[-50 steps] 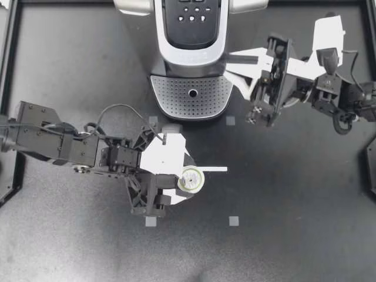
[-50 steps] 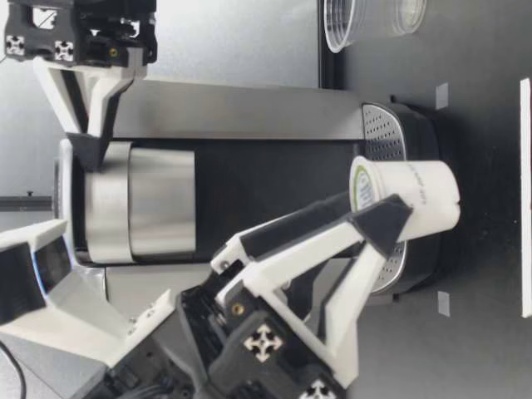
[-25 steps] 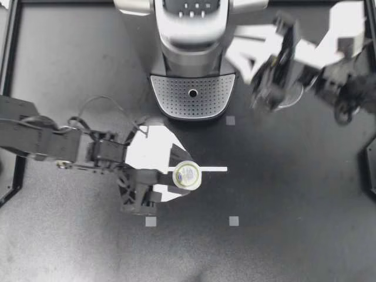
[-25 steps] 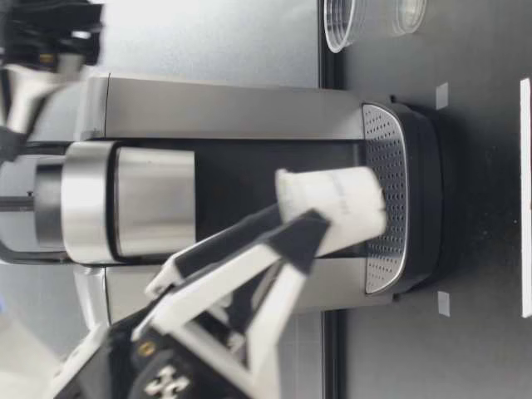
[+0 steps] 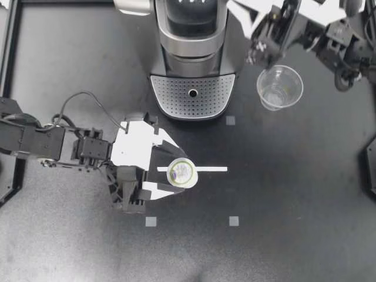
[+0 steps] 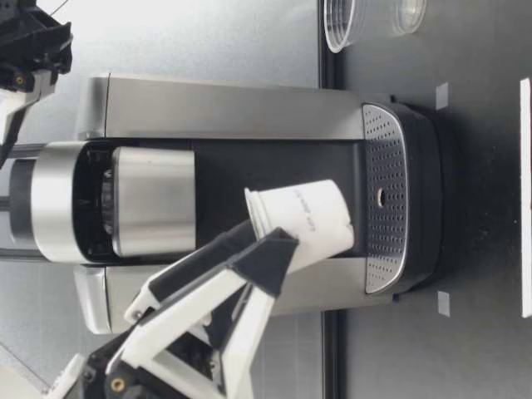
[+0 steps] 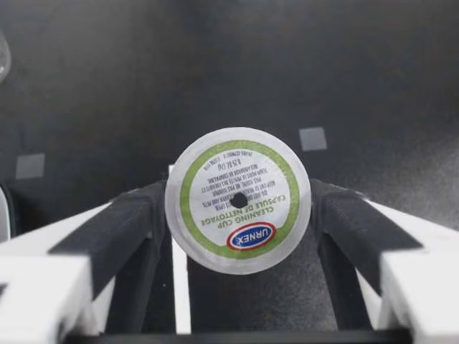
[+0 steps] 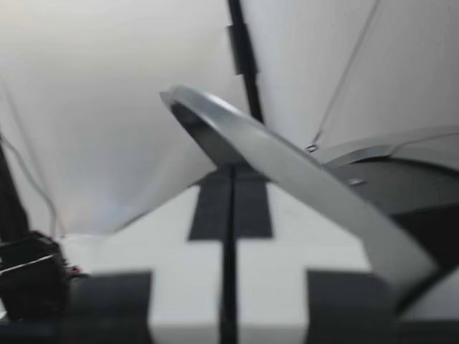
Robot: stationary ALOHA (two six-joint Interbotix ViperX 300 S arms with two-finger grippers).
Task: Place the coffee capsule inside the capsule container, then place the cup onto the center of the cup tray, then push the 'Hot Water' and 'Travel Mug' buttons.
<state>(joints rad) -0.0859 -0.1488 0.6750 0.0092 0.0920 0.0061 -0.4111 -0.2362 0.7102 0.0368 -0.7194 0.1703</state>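
Now that the brewer's lid (image 5: pixel 191 44) stands raised, the capsule's way in is open.
Within the last second my right gripper (image 5: pixel 244 13), fingers pressed together on nothing, lifted the silver handle (image 8: pixel 287 179), exposing the capsule container (image 5: pixel 191 16). My left gripper (image 5: pixel 174 174), clamped on the coffee capsule (image 5: pixel 183 171), has risen before the drip tray (image 5: pixel 192 97). The plastic cup (image 5: pixel 279 87) waits beside the machine.

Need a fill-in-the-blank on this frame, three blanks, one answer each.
1. My left claw is shut on the coffee ___.
2. The clear cup stands upright on the ___, beside the coffee machine.
3. The cup tray holds ___.
Missing: capsule; table; nothing.
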